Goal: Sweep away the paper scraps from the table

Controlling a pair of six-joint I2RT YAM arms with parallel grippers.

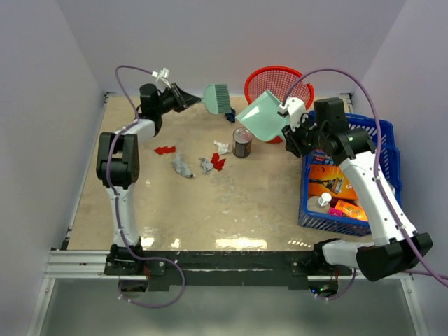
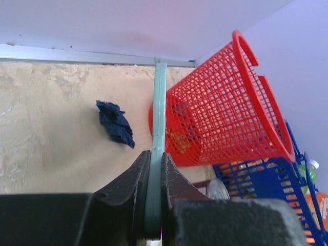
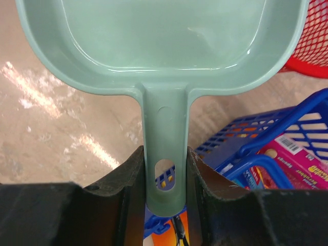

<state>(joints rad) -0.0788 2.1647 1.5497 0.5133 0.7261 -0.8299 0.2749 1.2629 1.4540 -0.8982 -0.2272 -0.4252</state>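
Left fingers (image 2: 137,177): are closing tight on the thin handle of the green brush (image 1: 218,98), at the far side of the counter (image 1: 231,210).
Brush: is reaching right from the fingers, its head sitting just left of the red basket (image 2: 225,102).
Right fingers (image 3: 128,174): are gripping the handle of the pale green dustpan (image 3: 164,51) from both sides.
Dustpan: is hanging tilted at the far right, in front of the red basket and beside the blue crate (image 1: 350,210).
Paper scraps (image 1: 206,165): are lying on the counter left of the middle; 2 red bits, grey ones and 1 white bit are spreading from the left arm toward the tin can (image 1: 242,142).
Dark blue scrap (image 2: 115,123): is lying apart from the others at the far side, near the brush head and the basket.
Tin can: is standing upright just right of the white bit.
Blue crate: is holding packaged goods at the right edge.
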